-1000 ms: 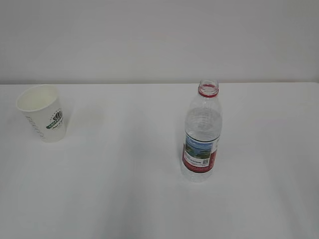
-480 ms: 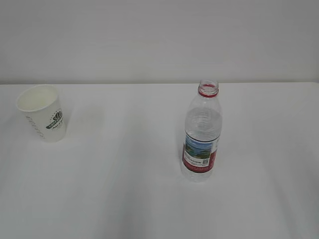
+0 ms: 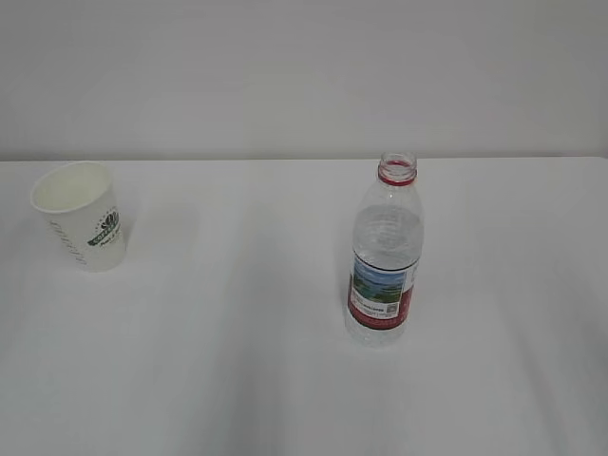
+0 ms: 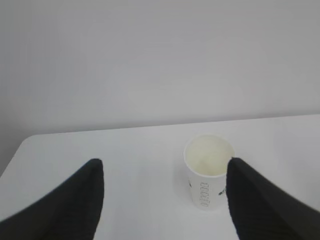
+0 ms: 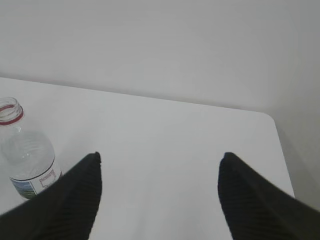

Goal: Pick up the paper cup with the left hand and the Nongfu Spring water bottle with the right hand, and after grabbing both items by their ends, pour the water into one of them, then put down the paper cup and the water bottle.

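**No displacement recorded: cup and bottle at rest, both pincers spread**

Nothing is seen to have moved since the earlier exterior frames; the paper cup and the bottle are found in the same places as one second ago.

The paper cup [image 3: 81, 214] is stood upright near the left edge of the white tabletop [image 3: 237, 332], mouth up, with the green logo turned toward the camera. The Nongfu Spring water bottle [image 3: 384, 255] is stood upright right of centre, well apart from the cup, uncapped, with its red neck ring and red label visible. The water [image 3: 386, 233] is held inside the bottle; its exact level cannot be told.

In the left wrist view, the left hand's pincer [image 4: 162, 197] is held spread, nothing being gripped. The cup [image 4: 208, 170] is seen beyond it, close to the right-hand finger [image 4: 260, 205]; whether contact is made cannot be told.

In the right wrist view, the right hand's pincer [image 5: 160, 192] is likewise spread and empty. The bottle [image 5: 25, 150] is seen to the left of the left-hand finger [image 5: 65, 200], outside the gap.
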Motion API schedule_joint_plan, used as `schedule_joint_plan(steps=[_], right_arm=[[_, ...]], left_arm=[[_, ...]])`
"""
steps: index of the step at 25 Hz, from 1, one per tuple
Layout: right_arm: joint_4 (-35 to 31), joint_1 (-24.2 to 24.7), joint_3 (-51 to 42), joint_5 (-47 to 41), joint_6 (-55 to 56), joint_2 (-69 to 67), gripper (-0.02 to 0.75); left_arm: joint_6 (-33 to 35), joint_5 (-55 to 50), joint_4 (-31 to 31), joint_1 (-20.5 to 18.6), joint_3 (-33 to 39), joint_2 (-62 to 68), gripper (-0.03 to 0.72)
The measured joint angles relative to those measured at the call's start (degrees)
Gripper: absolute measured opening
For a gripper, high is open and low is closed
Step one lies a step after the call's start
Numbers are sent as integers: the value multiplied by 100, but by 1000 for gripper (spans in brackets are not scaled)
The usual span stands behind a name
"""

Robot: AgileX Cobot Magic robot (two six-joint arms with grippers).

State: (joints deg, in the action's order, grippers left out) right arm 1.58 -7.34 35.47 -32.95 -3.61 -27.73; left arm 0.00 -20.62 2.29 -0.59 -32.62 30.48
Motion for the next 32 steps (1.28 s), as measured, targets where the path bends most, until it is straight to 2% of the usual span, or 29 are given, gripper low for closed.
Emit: schedule_joint_plan(steps=[32], right_arm=[[42, 0, 9, 2604, 0, -1973, 549]], left_arm=[[0, 2230, -65, 0, 0, 2045, 556]])
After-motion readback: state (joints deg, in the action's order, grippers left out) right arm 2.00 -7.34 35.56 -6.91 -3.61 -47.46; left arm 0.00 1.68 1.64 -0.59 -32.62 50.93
